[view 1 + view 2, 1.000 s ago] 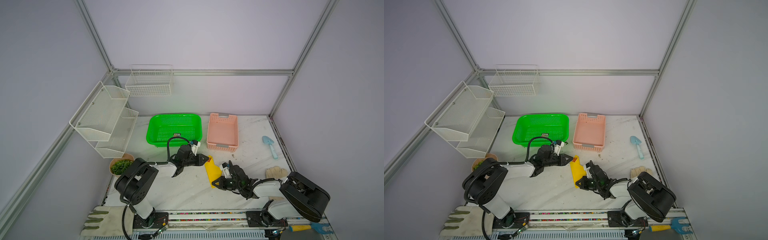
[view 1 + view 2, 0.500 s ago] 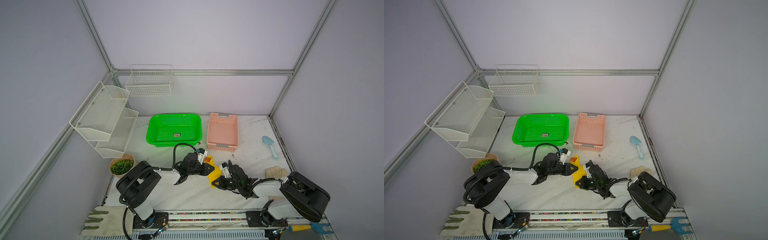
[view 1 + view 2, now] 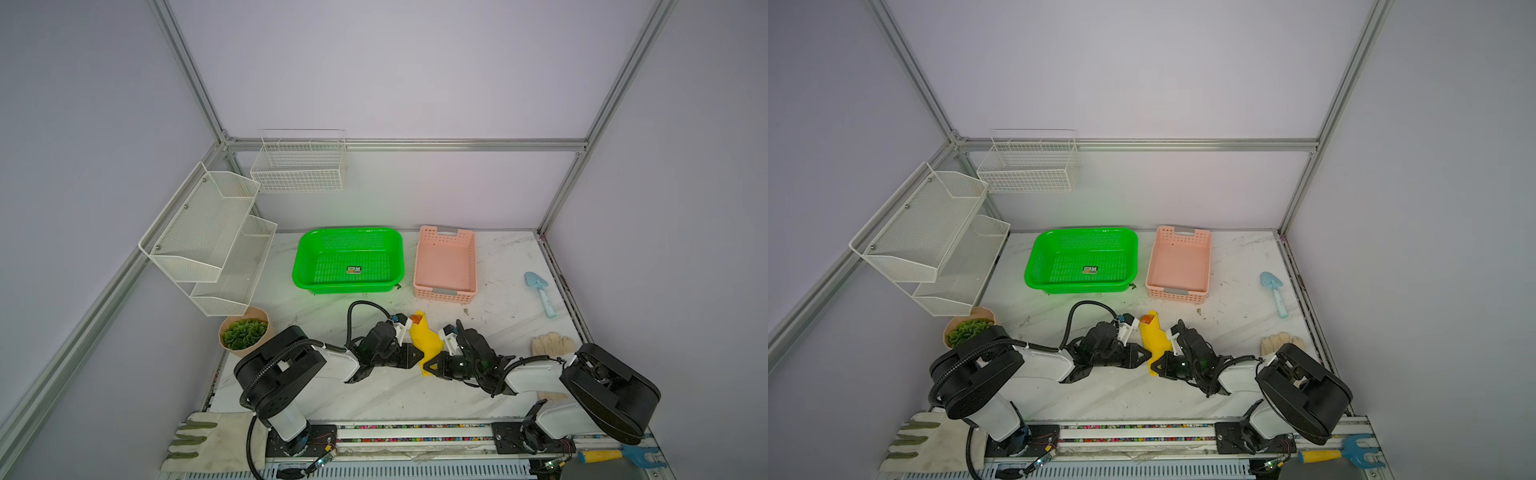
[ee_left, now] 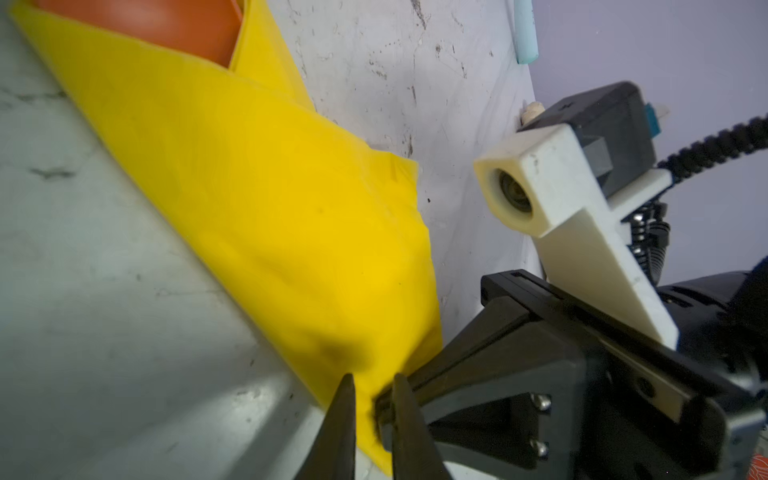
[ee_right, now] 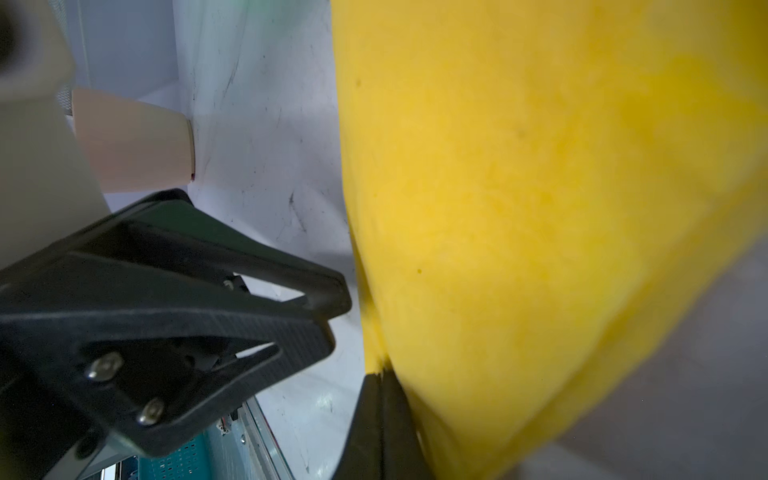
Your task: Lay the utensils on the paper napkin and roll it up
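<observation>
**Desk:** Entry one, hazards?

**Operator:** I log three. A pinch on thin paper may slip, and the wrap springs loose. Both tips share one corner, so pulling apart could tear it. Tilt it, and the cutlery may slide out.

**Desk:** Entry two, jaws?

**Operator:** Right gripper [image 5: 376, 399]: clenched on the paper napkin [image 5: 540, 208], at its lower corner. Left gripper [image 4: 372, 399]: a slit's gap, napkin edge inside. Gripped or not, I cannot tell.

**Desk:** Outward?

**Operator:** Napkin rolled, low centre in both top views. Utensils [image 4: 137, 20]: orange showing at its open end, upper left of the left wrist frame.
</observation>
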Robot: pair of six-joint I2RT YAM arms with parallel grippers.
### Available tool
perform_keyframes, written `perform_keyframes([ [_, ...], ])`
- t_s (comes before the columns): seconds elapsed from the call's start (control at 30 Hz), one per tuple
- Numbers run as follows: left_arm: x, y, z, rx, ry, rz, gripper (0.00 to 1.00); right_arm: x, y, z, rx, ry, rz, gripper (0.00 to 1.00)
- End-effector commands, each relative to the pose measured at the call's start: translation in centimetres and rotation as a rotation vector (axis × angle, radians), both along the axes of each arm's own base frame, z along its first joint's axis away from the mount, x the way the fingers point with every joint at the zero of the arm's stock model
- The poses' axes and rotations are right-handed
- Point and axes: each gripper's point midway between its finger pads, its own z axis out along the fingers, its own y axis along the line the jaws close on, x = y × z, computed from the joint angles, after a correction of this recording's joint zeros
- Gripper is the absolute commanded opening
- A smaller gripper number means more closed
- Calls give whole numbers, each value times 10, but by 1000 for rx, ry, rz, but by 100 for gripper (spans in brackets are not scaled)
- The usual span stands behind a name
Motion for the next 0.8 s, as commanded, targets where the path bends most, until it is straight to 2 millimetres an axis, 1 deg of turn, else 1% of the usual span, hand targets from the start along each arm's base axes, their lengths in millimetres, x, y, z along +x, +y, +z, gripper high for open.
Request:
perform_keyframes([
  [0.0, 5, -2, -1, -3, -23, 8, 17, -22, -27, -39, -156, 122, -17, 0],
  [0.2, 11, -9, -9, 16, -14, 3, 16, -24, -29, -40, -156, 126, -19, 0],
  [0.3, 16, -6, -10, 28, -16, 15, 16, -25, -29, -40, -155, 127, -19, 0],
  [0.53, 32, -3, 0, 39, -42, 34, 16, -28, -31, -45, -157, 136, -17, 0],
  [0.77, 48, -12, 15, 25, -71, 22, 16, -29, -30, -48, -156, 145, -10, 0],
])
